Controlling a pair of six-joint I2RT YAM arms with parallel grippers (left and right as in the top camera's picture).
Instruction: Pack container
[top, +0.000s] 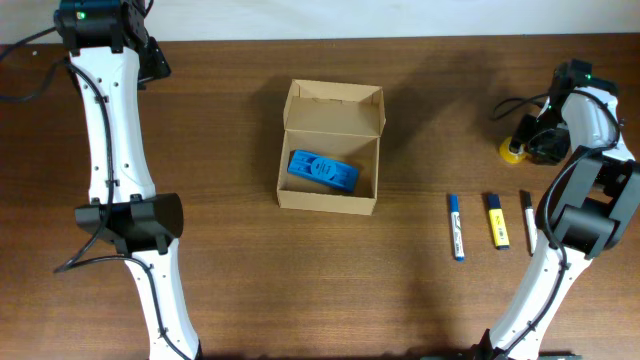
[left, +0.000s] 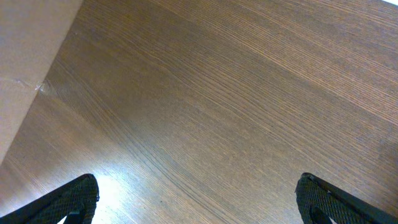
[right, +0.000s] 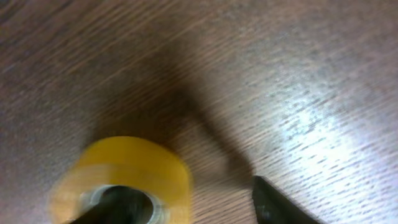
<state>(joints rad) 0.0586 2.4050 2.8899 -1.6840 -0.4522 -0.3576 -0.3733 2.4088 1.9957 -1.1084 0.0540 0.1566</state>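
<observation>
The container (top: 330, 145) is a brown cardboard box standing open at the table's middle, its flap lid up at the back. A flat blue plastic case (top: 322, 170) lies inside it. Three markers lie to its right: a blue one (top: 456, 226), a yellow one (top: 497, 220) and a black-and-white one (top: 528, 222). My right gripper (top: 532, 140) is open at the far right, straddling the wall of a yellow tape roll (top: 511, 150). In the right wrist view one finger sits in the roll's (right: 130, 165) hole, with the other finger outside the roll. My left gripper (top: 155, 62) (left: 198, 186) is open and empty over bare wood.
The table's back edge meets a pale wall (left: 25, 62) close to my left gripper. A black cable (top: 515, 103) runs by the right arm near the tape. Both arms rise from the table's front edge.
</observation>
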